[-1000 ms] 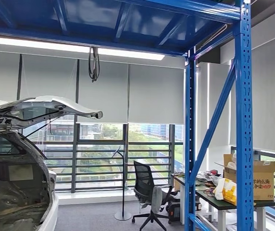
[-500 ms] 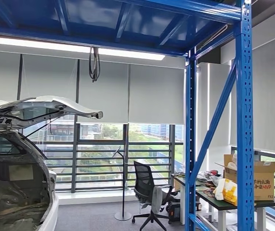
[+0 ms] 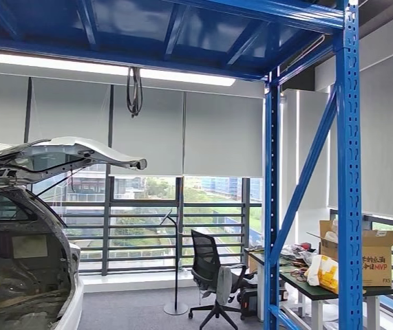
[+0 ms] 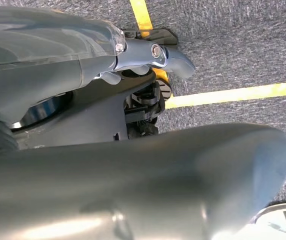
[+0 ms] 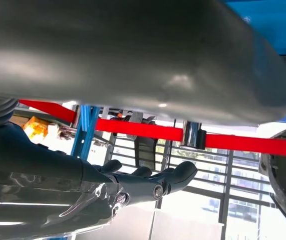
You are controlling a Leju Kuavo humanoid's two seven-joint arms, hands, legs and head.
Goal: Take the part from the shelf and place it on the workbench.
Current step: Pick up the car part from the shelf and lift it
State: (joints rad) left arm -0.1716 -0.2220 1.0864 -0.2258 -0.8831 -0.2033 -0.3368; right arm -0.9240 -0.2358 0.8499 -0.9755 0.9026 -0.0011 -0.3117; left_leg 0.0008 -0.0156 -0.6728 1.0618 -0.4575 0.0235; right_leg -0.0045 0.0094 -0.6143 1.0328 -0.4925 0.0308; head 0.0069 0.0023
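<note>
**Robot facing the window wall, both hands holding nothing**

At the far left a white car [image 3: 25, 227] is sitting with its hatch raised, the stripped boot gaping toward the room. Beside it the railed windows [image 3: 142, 227] are letting in daylight under half-drawn grey blinds [image 3: 147, 130], and a thin floor lamp [image 3: 175, 261] is standing in front of the glass. A black office chair [image 3: 212, 282] is parked just right of the lamp. Next comes the blue shelf [image 3: 349, 172], its uprights and braces rising to the deck overhead. Behind those uprights a dark tabletop [image 3: 329, 285] is carrying a cardboard box [image 3: 376, 256] and a yellow bag [image 3: 323, 271] among loose clutter.

The part is not something I can pick out anywhere.

The left hand [image 4: 149, 55] is hanging over grey carpet crossed by yellow floor tape [image 4: 239, 93], its fingers [image 4: 173, 59] stretched out and released. The right hand [image 5: 149, 182] is pointing toward the windows near a red bar [image 5: 247, 144], fingers [image 5: 179, 174] spread apart and grasping nothing.
</note>
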